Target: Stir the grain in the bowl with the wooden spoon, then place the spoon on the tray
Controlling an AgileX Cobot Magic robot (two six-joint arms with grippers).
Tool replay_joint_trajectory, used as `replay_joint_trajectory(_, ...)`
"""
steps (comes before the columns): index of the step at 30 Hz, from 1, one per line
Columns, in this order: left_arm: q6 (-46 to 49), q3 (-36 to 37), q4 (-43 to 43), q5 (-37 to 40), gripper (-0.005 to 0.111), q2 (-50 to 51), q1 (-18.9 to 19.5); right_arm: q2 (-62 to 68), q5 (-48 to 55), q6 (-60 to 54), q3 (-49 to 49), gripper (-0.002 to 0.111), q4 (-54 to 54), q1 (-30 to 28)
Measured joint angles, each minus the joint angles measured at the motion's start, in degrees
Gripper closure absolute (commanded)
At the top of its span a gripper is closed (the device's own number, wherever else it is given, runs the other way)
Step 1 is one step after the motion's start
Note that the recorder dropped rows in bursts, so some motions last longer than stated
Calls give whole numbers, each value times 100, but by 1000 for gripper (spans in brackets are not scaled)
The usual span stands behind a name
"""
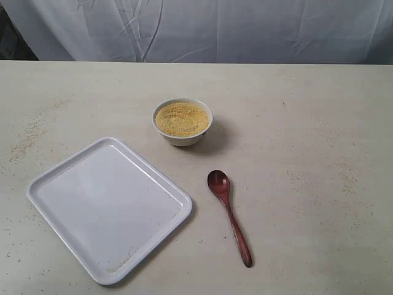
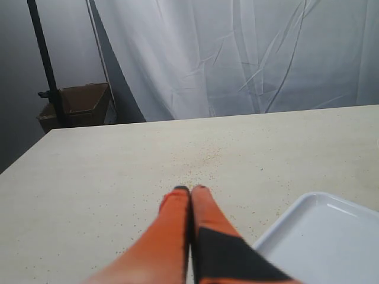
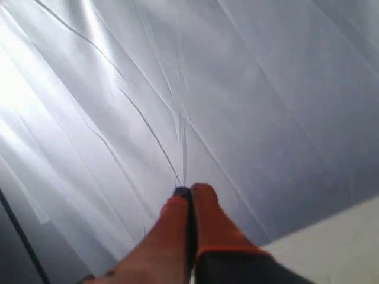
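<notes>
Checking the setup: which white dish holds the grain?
The small round bowl, filled with yellow grain; the flat rectangular tray is nearly bare.

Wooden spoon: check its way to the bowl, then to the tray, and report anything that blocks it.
Nothing visible blocks it. Only bare tabletop separates the dark reddish-brown wooden spoon from the small round white bowl of yellow grain, and from the flat white rectangular tray lying beside it.

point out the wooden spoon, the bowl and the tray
wooden spoon (image 1: 231, 220): exterior view, on the handle
bowl (image 1: 182, 139): exterior view, front outer wall
tray (image 1: 104, 203): exterior view, bare flat middle
</notes>
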Motion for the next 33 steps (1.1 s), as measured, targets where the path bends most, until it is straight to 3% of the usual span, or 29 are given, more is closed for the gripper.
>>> replay_joint_trajectory(4, 0, 0, 0, 0, 106, 0, 0, 753, 158, 0, -805, 109, -495, 0)
replay_joint_trajectory(10, 0, 0, 0, 0, 106, 0, 0, 3040, 1360, -302, -1620, 109, -783, 55)
replay_joint_trajectory(15, 0, 0, 0, 0, 106, 0, 0, 4680, 1910, -1389, -1758, 107, -36, 898)
replay_joint_trajectory(17, 0, 0, 0, 0, 106, 0, 0, 5193, 1902, -1632, -1758, 98, 95, 1424)
replay_joint_trajectory(23, 0, 0, 0, 0, 106, 0, 0, 6350, 1379, -1787, -1825, 47, -89, 2954)
replay_joint_trajectory(27, 0, 0, 0, 0, 106, 0, 0, 7120, 1423, -1800, -2021, 43, -399, 3395)
replay_joint_trajectory(33, 0, 0, 0, 0, 106, 0, 0, 8472, 1520, -1800, -2393, 43, -838, 3458)
